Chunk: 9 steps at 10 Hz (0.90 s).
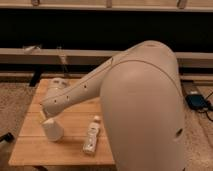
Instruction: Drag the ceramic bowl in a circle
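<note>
Much of the view is taken up by the pale, rounded arm (142, 107), which is stretched from the right down to the left across a wooden table (27, 147). The gripper (44, 116) is found at the arm's low left end, over the left part of the table. Its jaws are spread wide, and nothing is seen to be held between them. Just below and beside the gripper a white cup (52, 130) is set upside down on the table; whether the two are touching cannot be told. To the right of the cup, near the table's front edge, a small white bottle (91, 136) is laid on its side, with its cap turned toward the far side. A pale thing is partly seen behind the arm at the table's far left; what it is cannot be told. The ceramic bowl cannot be made out in this view, so its place cannot be given. On the speckled floor (12, 102), at the right edge, a dark device (198, 102) with a cable is seen, well apart from the table.
</note>
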Each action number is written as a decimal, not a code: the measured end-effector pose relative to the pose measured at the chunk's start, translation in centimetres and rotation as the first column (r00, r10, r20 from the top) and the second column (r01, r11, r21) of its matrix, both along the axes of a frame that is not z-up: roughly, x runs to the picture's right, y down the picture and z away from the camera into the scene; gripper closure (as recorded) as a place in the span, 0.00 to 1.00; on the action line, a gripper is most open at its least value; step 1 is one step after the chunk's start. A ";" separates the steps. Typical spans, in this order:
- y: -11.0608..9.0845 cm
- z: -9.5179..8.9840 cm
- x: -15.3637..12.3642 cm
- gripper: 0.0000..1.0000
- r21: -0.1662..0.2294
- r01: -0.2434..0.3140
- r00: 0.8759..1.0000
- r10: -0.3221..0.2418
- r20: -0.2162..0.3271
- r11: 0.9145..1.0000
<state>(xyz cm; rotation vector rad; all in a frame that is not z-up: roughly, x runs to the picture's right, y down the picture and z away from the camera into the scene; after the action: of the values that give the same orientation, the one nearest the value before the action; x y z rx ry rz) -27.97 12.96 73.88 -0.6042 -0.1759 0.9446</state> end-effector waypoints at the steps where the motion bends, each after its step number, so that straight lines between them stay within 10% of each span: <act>1: -0.1 0.0 0.0 0.20 0.001 0.001 1.000 -0.001 0.001 1.000; 5: -2.4 -0.1 0.8 0.20 -0.005 0.007 1.000 -0.007 -0.029 1.000; 9: -7.4 1.8 8.4 0.20 -0.010 -0.020 0.990 0.019 -0.141 1.000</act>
<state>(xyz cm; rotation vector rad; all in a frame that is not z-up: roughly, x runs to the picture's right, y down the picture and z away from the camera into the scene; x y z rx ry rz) -19.59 5.57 75.67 -0.5445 -0.0501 1.0040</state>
